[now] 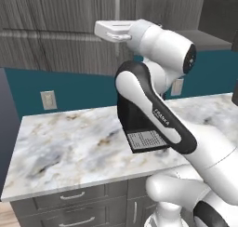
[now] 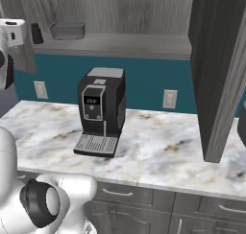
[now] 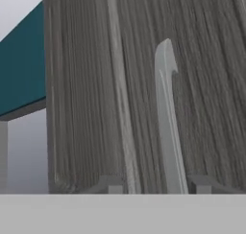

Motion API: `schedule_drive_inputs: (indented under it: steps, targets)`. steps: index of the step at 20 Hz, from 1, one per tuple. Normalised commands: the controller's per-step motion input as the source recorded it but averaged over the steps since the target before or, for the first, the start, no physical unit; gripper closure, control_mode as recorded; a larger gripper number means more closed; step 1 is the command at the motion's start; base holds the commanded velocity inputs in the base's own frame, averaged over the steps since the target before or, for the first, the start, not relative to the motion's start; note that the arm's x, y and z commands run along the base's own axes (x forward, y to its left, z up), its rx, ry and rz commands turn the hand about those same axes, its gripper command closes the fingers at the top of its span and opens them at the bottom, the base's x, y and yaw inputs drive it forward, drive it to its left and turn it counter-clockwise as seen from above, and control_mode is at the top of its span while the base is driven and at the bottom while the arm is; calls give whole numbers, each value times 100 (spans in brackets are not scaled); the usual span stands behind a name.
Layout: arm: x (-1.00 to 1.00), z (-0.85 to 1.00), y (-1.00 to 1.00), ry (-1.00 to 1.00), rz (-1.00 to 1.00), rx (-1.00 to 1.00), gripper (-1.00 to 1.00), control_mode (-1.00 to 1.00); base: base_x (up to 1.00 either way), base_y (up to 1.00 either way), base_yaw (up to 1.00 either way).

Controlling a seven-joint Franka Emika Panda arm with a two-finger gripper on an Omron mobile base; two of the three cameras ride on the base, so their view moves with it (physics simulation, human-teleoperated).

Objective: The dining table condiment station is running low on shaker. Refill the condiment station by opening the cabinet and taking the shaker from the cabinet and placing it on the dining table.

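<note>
Marble counter (image 2: 158, 146) fills the lower half of the right base view, teal wall (image 2: 144, 79) behind. Grey cabinet (image 3: 134, 84) door up close in hand view, slim handle (image 3: 166, 122) center, between the gripper (image 3: 156, 186) fingertips; grip can't be confirmed. Coffee machine (image 2: 101, 111) center-left. Black shaker (image 2: 36, 33) upper left, on open cabinet shelf beside a grey tray (image 2: 67, 30).

- White arm (image 1: 186, 142) of rounded, glossy shells, thick and tube-like.
- Dark grey, near-black band (image 1: 153, 105) curving along one link, with small pale "FRANKA" lettering.
- Black round cap (image 1: 189, 58) on the end of the upper joint, marked with tiny light dots.
- Flat white hand block (image 1: 114, 30) at the far end.
- Dark ring joint (image 2: 41, 203) set in the white base.
</note>
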Motion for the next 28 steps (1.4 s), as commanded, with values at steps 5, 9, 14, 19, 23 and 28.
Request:
schedule_drive_inputs:
  steps: [5,9,14,19,23,28]
  targets:
    - [-100,0,100,9,0,0,100,-100,0,0,0]
    - [-65,-20,85,3,3,-9,-100,-100,0,0,0]
    - [-54,-4,-26,3,0,12,-100,-100,0,0,0]
    - [-100,0,-97,0,0,30,-100,-100,0,0,0]
    - [-97,0,-100,0,0,32,-100,-100,0,0,0]
    - [-2,0,-100,18,10,31,-100,-100,0,0,0]
